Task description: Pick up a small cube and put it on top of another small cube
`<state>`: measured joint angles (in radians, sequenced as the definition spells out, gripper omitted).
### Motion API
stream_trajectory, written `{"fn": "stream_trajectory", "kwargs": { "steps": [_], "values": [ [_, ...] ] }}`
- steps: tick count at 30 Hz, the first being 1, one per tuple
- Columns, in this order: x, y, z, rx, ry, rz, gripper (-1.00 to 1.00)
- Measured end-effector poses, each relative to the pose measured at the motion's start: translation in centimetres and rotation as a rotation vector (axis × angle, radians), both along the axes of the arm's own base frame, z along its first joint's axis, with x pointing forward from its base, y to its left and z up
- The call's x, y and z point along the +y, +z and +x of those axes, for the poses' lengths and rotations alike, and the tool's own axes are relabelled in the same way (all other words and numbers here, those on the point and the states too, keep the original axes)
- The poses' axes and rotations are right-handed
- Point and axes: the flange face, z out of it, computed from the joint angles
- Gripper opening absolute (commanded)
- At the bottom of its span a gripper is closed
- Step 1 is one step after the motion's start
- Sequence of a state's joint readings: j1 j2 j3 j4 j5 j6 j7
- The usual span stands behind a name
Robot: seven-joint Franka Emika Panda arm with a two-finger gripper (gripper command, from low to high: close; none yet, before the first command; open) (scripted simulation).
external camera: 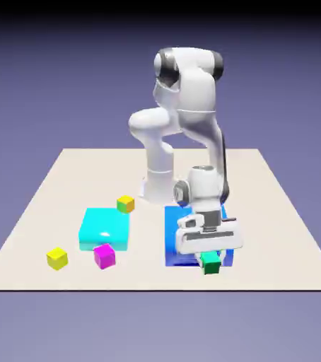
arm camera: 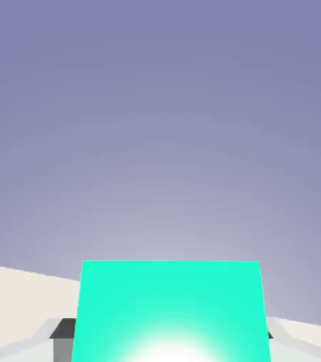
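Note:
The small cube (external camera: 210,264) is solid green and sits low at the table's front, against the front right corner of the flat blue block (external camera: 176,240). My gripper (external camera: 210,257) reaches down over it and is shut on it. In the hand view the small cube (arm camera: 170,304) fills the bottom middle, large and brightly lit. A grey fingertip (arm camera: 63,338) shows at its left side, and only a sliver of the other shows at its right. Whether the cube still rests on the table I cannot tell.
A flat cyan block (external camera: 104,228) lies to the exterior view's left of the blue block. An orange-yellow cube (external camera: 126,204) with a green side stands behind it, a yellow cube (external camera: 57,258) and a magenta cube (external camera: 104,255) in front. The table's front edge (external camera: 156,288) is close to the hand.

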<state>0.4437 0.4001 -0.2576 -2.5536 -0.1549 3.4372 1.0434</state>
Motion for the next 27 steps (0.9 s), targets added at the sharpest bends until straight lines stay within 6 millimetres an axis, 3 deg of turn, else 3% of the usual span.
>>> {"fn": "stream_trajectory", "kwargs": {
  "steps": [6,10,14,16,24,25,27],
  "values": [
    [-12.9,2.4,-2.0,-0.005,-0.168,-0.014,-1.00],
    [-20.2,3.6,-5.6,-0.001,-0.283,-0.009,-1.00],
    [-26.0,4.6,-10.4,0.003,-0.398,0.007,-1.00],
    [-26.3,4.6,-10.7,0.004,-0.404,0.009,-1.00],
    [-26.9,-1.4,-8.6,0.004,-0.405,0.009,-1.00],
    [-26.9,-1.8,-8.5,0.004,-0.404,0.009,1.00],
    [-26.9,-1.8,-8.5,0.004,-0.405,0.008,1.00]
  ]
}}
